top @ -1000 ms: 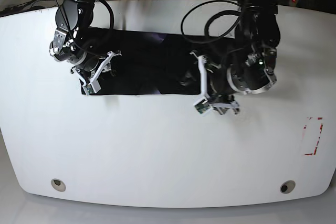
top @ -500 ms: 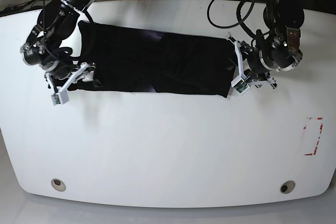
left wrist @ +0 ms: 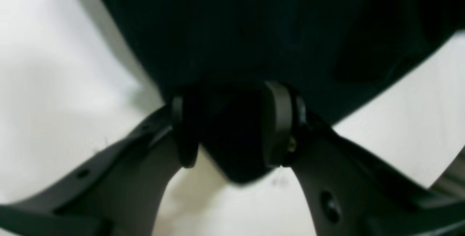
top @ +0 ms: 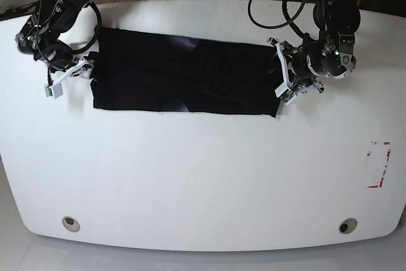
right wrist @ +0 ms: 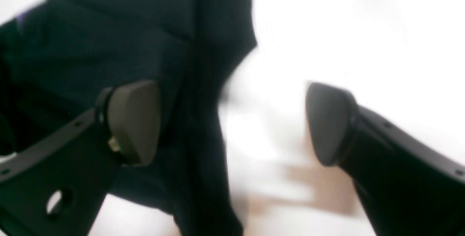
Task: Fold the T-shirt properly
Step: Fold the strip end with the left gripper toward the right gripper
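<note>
Step in hand: the T-shirt (top: 184, 80) lies on the white table (top: 203, 176) as a long black band, already folded lengthwise by the look of it. I judge this to be the point between the lengthwise fold and the crosswise fold.

Left gripper (left wrist: 232, 127): my jaws are partly closed, with a bunched tip of black cloth pinched between the pads. In the base view this gripper (top: 287, 77) sits at the band's end on that view's right.

Right gripper (right wrist: 232, 119): my jaws stand wide apart and hold nothing. One pad (right wrist: 132, 119) is over the cloth edge, the other over bare table. In the base view this gripper (top: 66, 77) is just beside the band's other end.

Next move calls for: closing the right jaws on that end's edge, then carrying one end over the other with corners matched. Slack cloth may sag or skew.

Writing and labels: none readable. Both wrist views are blurred. A red marking (top: 379, 164) on the table carries no legible text.
</note>
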